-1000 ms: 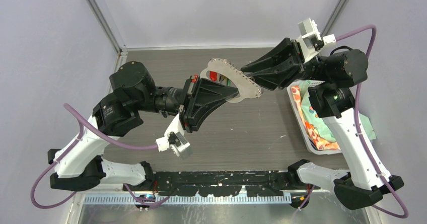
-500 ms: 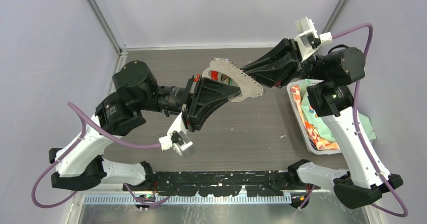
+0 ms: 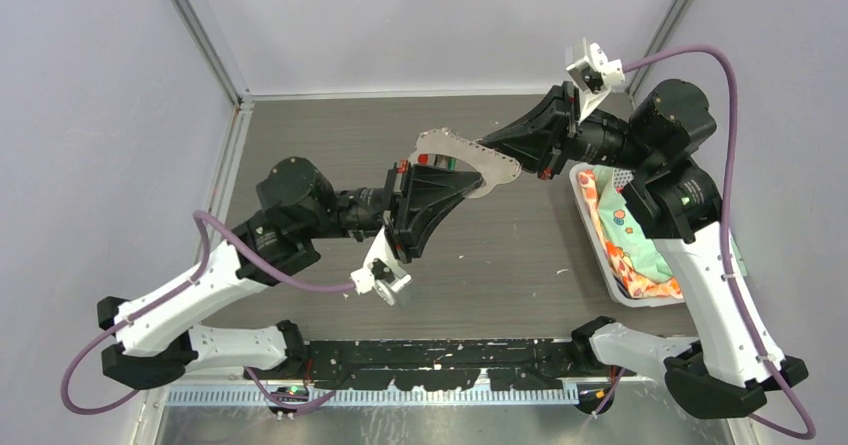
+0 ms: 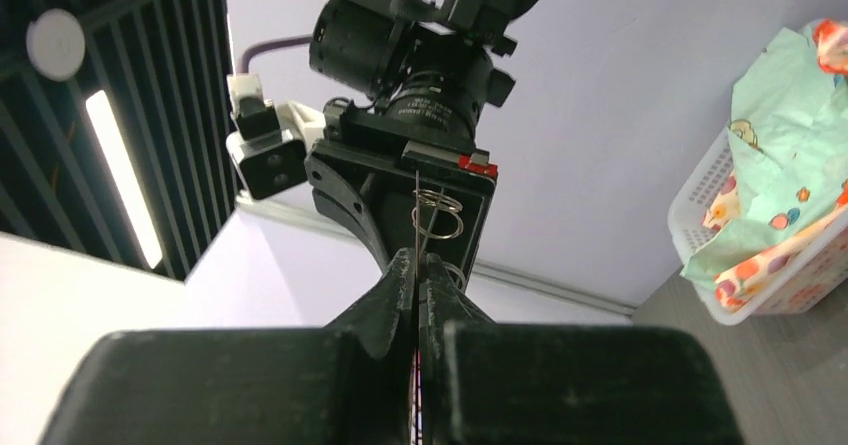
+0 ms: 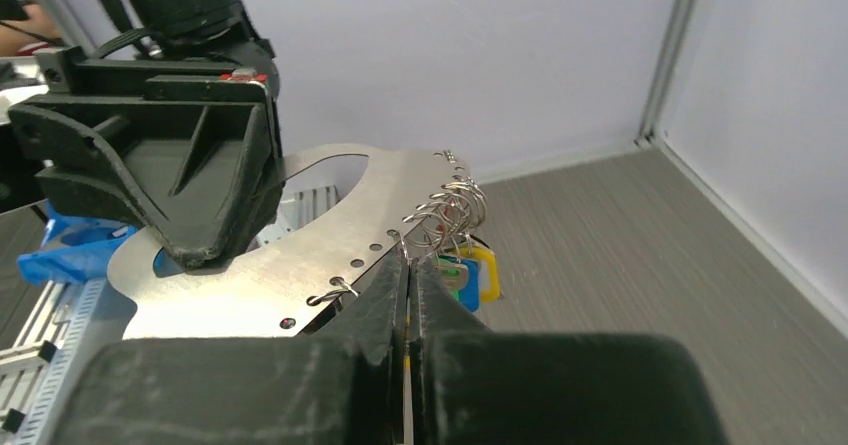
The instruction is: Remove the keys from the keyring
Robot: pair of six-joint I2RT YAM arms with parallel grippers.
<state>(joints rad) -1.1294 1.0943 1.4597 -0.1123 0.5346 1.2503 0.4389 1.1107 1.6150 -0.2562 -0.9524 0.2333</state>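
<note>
The keyring (image 3: 455,148), a flat silvery plate with an oval cutout, is held in the air between both arms. My left gripper (image 3: 462,180) is shut on its near side; in the left wrist view the plate (image 4: 417,210) shows edge-on between the fingers (image 4: 400,275). My right gripper (image 3: 488,151) is shut at the plate's hole-lined edge (image 5: 300,245), among the wire rings (image 5: 452,203). A thin yellowish sliver shows between its fingers (image 5: 385,285). The keys (image 5: 468,270), with yellow, blue and green heads, hang under that edge. A red head shows through the cutout (image 3: 428,158).
A white basket (image 3: 600,245) full of coloured cloth stands on the table at the right, under the right arm; it also shows in the left wrist view (image 4: 700,195). Grey walls close the back and both sides.
The left arm has shifted a little to the right and the right wrist has rolled and drawn closer. The plate has tilted flatter between them. The left gripper stays shut; the right one has just closed.
</note>
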